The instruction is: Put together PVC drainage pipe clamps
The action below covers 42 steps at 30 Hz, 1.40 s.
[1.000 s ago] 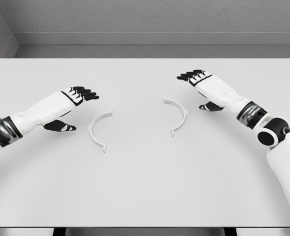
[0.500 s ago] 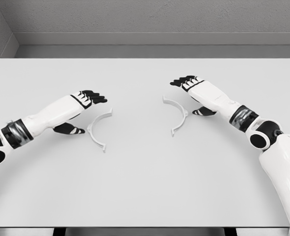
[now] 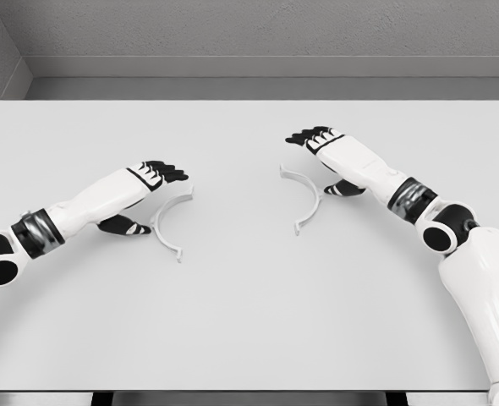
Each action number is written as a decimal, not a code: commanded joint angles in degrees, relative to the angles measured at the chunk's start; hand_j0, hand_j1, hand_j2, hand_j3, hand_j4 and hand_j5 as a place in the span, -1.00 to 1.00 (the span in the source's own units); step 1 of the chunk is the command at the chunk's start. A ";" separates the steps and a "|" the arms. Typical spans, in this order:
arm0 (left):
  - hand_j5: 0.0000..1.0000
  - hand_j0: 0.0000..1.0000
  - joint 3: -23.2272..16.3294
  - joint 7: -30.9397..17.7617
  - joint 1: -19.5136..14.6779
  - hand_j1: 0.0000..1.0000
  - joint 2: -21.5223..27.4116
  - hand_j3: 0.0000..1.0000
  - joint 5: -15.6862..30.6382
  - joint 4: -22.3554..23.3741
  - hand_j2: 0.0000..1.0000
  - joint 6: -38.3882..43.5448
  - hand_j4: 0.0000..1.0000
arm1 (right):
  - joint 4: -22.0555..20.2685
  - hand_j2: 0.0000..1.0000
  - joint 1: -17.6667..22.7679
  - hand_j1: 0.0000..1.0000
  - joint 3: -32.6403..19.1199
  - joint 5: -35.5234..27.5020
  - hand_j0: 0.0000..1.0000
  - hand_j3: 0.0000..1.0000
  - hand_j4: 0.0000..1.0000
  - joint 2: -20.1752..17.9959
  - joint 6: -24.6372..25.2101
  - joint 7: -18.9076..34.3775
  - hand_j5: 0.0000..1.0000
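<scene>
Two white half-ring clamp pieces lie flat on the white table [image 3: 249, 321]. The left clamp half [image 3: 164, 222] curves with its open side to the right. The right clamp half [image 3: 306, 196] curves with its open side to the left. My left hand [image 3: 145, 196] hovers just left of the left half, fingers spread above its upper end and thumb low beside its middle, holding nothing. My right hand [image 3: 324, 161] is spread over the upper right of the right half, thumb close to its outer curve, also holding nothing.
A grey wall runs along the table's far edge [image 3: 249, 89]. A gap of bare table separates the two clamp halves.
Both hands have moved inward toward the clamp halves, the left hand to the right and the right hand to the left. The clamp halves have not moved.
</scene>
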 commanded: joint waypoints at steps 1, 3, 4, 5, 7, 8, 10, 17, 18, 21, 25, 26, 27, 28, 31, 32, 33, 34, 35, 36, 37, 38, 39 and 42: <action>1.00 1.00 0.01 0.03 0.00 1.00 -0.35 1.00 0.39 0.16 1.00 0.01 1.00 | 1.71 1.00 -0.09 1.00 0.00 -0.36 1.00 1.00 1.00 0.09 0.05 -0.02 1.00; 1.00 1.00 0.01 0.03 0.00 1.00 -0.44 1.00 0.39 0.16 1.00 0.01 1.00 | 2.33 1.00 -0.27 1.00 0.00 -0.28 1.00 1.00 1.00 0.09 0.05 -0.11 1.00; 1.00 1.00 0.01 0.03 0.00 1.00 -1.23 1.00 0.39 0.16 1.00 0.01 1.00 | 2.33 1.00 -0.27 1.00 0.00 -0.28 1.00 1.00 1.00 0.09 0.05 -0.02 1.00; 1.00 1.00 0.01 0.03 0.00 1.00 -1.58 1.00 0.39 0.07 1.00 0.01 1.00 | 2.33 1.00 -0.27 1.00 0.00 -0.36 1.00 1.00 1.00 0.09 0.05 -0.11 1.00; 1.00 1.00 0.01 0.03 0.00 1.00 -1.93 1.00 0.39 0.07 1.00 0.01 1.00 | 2.33 1.00 -0.27 1.00 0.00 -0.36 1.00 1.00 1.00 0.00 0.05 -0.11 1.00; 1.00 1.00 0.01 0.03 0.00 1.00 -2.46 1.00 0.39 0.07 1.00 0.01 1.00 | 2.33 1.00 -0.27 1.00 0.00 -0.28 1.00 1.00 1.00 0.00 0.05 -0.11 1.00; 1.00 1.00 0.01 0.03 0.00 1.00 -2.99 1.00 0.39 0.07 1.00 0.01 1.00 | 1.98 1.00 -0.27 1.00 0.08 -0.36 1.00 1.00 1.00 0.09 0.05 -0.02 1.00; 1.00 1.00 0.01 0.03 0.00 1.00 -4.57 1.00 0.56 -0.37 1.00 0.01 1.00 | 1.72 1.00 -0.18 1.00 1.32 -0.36 1.00 1.00 1.00 0.79 0.05 0.15 1.00; 1.00 1.00 0.01 0.03 0.00 1.00 -5.36 1.00 0.56 -0.46 1.00 0.01 1.00 | 1.72 1.00 -0.18 1.00 1.58 -0.36 1.00 1.00 1.00 0.88 0.05 0.15 1.00; 1.00 1.00 0.01 0.03 0.00 1.00 -5.71 1.00 0.56 -0.46 1.00 0.01 1.00 | 1.72 1.00 -0.18 1.00 2.02 -0.36 1.00 1.00 1.00 1.32 0.05 0.15 1.00; 1.00 1.00 0.01 0.03 0.00 1.00 -6.24 1.00 0.47 -0.46 1.00 0.01 1.00 | -1.89 1.00 0.26 1.00 2.11 -0.36 1.00 1.00 1.00 1.58 0.05 0.33 1.00; 1.00 1.00 0.01 0.03 0.00 1.00 -6.15 1.00 0.56 -0.46 1.00 0.01 1.00 | -1.98 1.00 0.26 1.00 2.11 -0.36 1.00 1.00 1.00 1.58 0.05 0.33 1.00; 1.00 1.00 0.09 0.03 0.00 1.00 -5.98 1.00 0.74 -0.54 1.00 0.01 1.00 | -2.06 1.00 0.26 1.00 2.11 -0.36 1.00 1.00 1.00 1.58 0.05 0.33 1.00; 1.00 1.00 0.09 0.03 0.00 1.00 -5.54 1.00 0.65 -0.46 1.00 0.01 1.00 | -2.15 1.00 0.26 1.00 2.11 -0.36 1.00 1.00 1.00 1.58 0.05 0.33 1.00; 1.00 1.00 0.01 0.03 0.00 1.00 -5.27 1.00 0.74 -0.54 1.00 0.01 1.00 | -2.15 1.00 0.09 1.00 2.46 -0.36 1.00 1.00 1.00 1.67 0.05 0.33 1.00; 1.00 1.00 0.01 0.03 0.00 1.00 -5.54 1.00 0.83 -0.54 1.00 0.01 1.00 | -2.15 1.00 0.09 1.00 2.46 -0.36 1.00 1.00 1.00 1.67 0.05 0.33 1.00; 1.00 1.00 0.01 0.03 0.00 1.00 -5.80 1.00 0.74 -0.63 1.00 0.01 1.00 | -2.15 1.00 0.09 1.00 2.55 -0.36 1.00 1.00 1.00 1.67 0.05 0.33 1.00; 1.00 1.00 0.01 0.03 0.00 1.00 -5.80 1.00 0.74 -0.63 1.00 0.01 1.00 | -2.15 1.00 0.09 1.00 2.55 -0.36 1.00 1.00 1.00 1.67 0.05 0.33 1.00; 1.00 1.00 0.01 0.03 0.00 1.00 -5.80 1.00 0.74 -0.63 1.00 0.01 1.00 | -2.15 1.00 0.09 1.00 2.55 -0.36 1.00 1.00 1.00 1.67 0.05 0.33 1.00; 1.00 1.00 0.01 0.03 0.00 1.00 -5.45 1.00 0.74 -0.54 1.00 0.01 1.00 | -2.15 1.00 0.17 1.00 2.46 -0.36 1.00 1.00 1.00 1.67 0.05 0.33 1.00; 1.00 1.00 0.09 0.03 0.00 1.00 -5.10 1.00 0.65 -0.46 1.00 0.01 1.00 | -2.15 1.00 0.17 1.00 2.37 -0.36 1.00 1.00 1.00 1.58 0.05 0.33 1.00; 1.00 1.00 0.09 0.03 0.00 1.00 -4.31 1.00 0.74 -0.46 1.00 0.01 1.00 | -2.15 1.00 0.17 1.00 2.28 -0.36 1.00 1.00 1.00 1.49 0.05 0.33 1.00; 1.00 1.00 0.09 0.03 0.00 1.00 -3.52 1.00 0.74 -0.46 1.00 0.01 1.00 | -2.15 1.00 0.35 1.00 2.28 -0.45 1.00 1.00 1.00 1.32 0.05 0.24 1.00; 1.00 1.00 0.27 0.03 -0.09 1.00 -1.93 1.00 0.74 -0.37 1.00 0.01 1.00 | -2.24 1.00 0.44 1.00 1.93 -0.63 1.00 1.00 1.00 0.97 0.05 0.24 1.00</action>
